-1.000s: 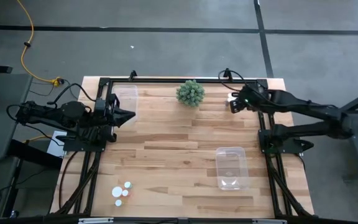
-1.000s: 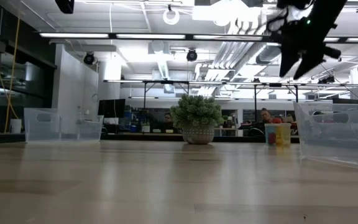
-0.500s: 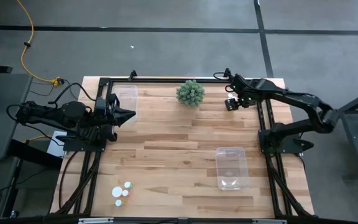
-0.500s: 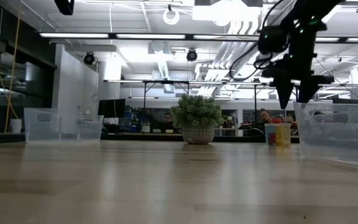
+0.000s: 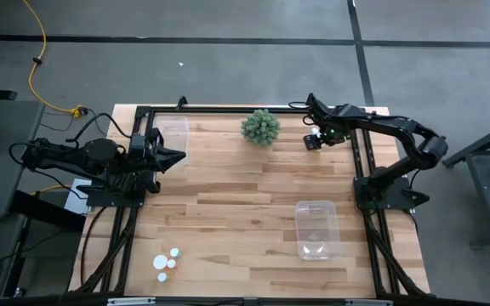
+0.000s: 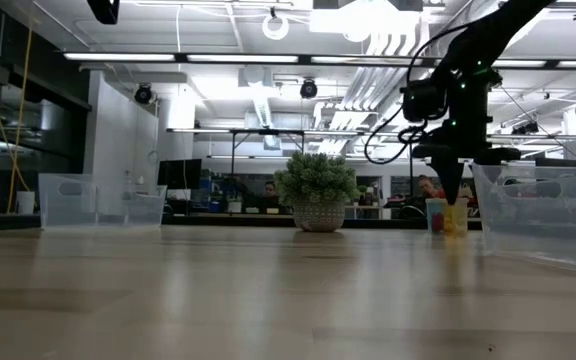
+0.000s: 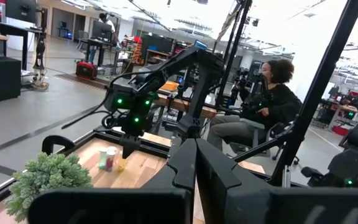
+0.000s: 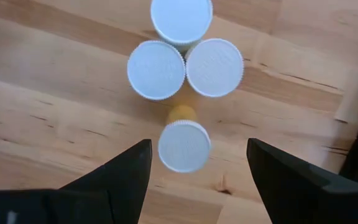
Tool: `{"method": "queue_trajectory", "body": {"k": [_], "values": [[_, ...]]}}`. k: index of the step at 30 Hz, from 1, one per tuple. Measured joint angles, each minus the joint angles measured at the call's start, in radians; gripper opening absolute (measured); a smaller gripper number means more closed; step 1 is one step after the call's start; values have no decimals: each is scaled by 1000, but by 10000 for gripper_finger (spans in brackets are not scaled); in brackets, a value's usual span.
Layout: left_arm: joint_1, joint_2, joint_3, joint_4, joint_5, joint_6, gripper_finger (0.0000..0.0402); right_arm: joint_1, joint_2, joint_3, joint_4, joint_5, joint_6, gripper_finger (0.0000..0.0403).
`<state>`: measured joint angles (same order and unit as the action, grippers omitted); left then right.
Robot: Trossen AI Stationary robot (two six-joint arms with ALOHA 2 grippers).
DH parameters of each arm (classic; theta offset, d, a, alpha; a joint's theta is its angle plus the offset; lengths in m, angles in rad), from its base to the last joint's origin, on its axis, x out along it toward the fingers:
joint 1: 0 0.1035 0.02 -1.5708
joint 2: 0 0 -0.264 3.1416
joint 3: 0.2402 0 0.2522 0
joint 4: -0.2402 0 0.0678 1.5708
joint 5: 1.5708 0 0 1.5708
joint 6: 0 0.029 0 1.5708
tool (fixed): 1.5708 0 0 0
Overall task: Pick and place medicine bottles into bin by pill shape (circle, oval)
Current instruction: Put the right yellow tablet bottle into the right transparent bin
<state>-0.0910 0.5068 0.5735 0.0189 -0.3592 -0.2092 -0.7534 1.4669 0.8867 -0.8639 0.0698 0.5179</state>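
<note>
Several medicine bottles with white caps stand upright in a cluster (image 8: 185, 68) on the wood table at its far right. The nearest one (image 8: 184, 146) shows an amber body. My right gripper (image 8: 199, 152) hangs open above them, pointing down, one finger on either side of that nearest cap and touching nothing. In the low view its fingertips (image 6: 452, 190) sit just above the bottles (image 6: 446, 216). A second bottle cluster (image 5: 167, 263) stands near the table's near left corner. My left gripper (image 5: 177, 155) waits shut and level at the left side.
A clear bin (image 5: 317, 228) sits right of centre toward the near edge. Another clear bin (image 5: 173, 129) sits at the far left beside my left gripper. A spiky green plant ball (image 5: 261, 127) stands at the far middle, left of my right gripper. People sit beyond the table.
My right gripper has come down toward the far-right bottle cluster, shifting a little toward the table's left, and has tipped from slanting to pointing straight down over the caps. The bottles have stayed where they were.
</note>
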Motion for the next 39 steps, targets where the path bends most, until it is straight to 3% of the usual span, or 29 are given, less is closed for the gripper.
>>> {"method": "queue_trajectory", "body": {"k": [8,24,34,39], "values": [[0,0,0,0,-2,0,0,-3,41,-1,57,0,7,246],[0,0,0,0,-3,0,0,-19,44,-1,53,-1,24,140],[0,0,0,0,-3,2,0,-19,44,0,36,-3,22,133],[0,0,0,0,-4,2,0,-17,38,55,-54,-22,-25,132]]}}
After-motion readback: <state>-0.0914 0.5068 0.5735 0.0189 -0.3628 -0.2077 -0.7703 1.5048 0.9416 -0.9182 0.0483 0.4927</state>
